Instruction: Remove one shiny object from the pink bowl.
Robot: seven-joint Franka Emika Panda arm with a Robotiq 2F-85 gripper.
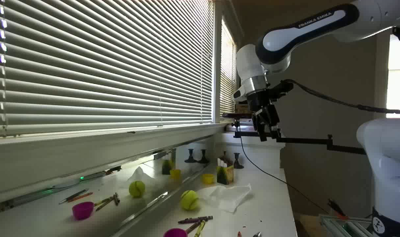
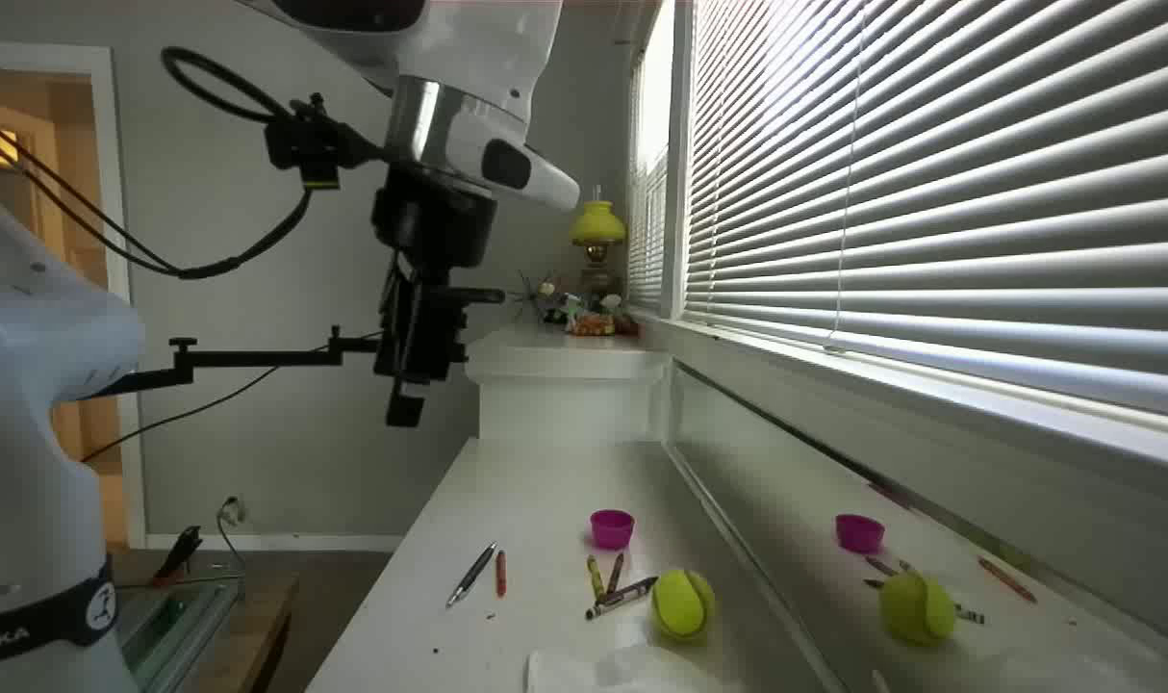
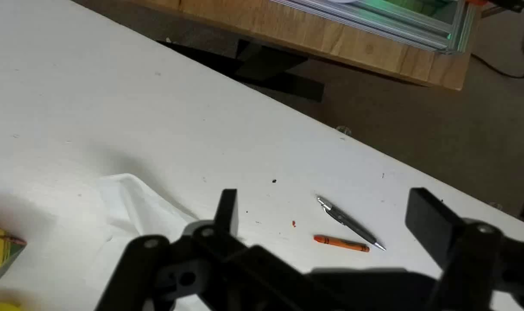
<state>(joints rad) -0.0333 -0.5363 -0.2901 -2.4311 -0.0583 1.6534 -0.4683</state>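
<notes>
Blocky end effector [image 3: 322,211] gapes, well apart from the round pink bowl [image 2: 612,535].

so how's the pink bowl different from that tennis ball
The pink bowl is bright magenta; the tennis ball is yellow-green. The pink bowl has an open top; the tennis ball has a rounded top. Both sit on the white surface, reflected in the mirrored panel.

The arm [image 1: 307,34] is held raised and bent, sloped down toward the wrist [image 2: 440,130]. The gripper [image 3: 326,211] is pointed downward, and its fingers [image 3: 432,224] are parted wide.
</notes>
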